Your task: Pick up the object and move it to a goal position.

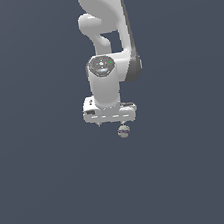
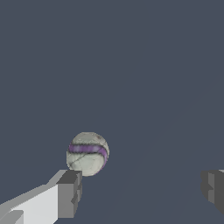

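Wrist view shows the gripper (image 2: 141,192) with its jaws spread wide and holding nothing, one dark fingertip (image 2: 70,193) just beside the small banded ball (image 2: 87,153), the other fingertip well apart from it.

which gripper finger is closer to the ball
The finger with the white arm piece behind it: the ball sits right by its tip, while the other finger stands well apart.
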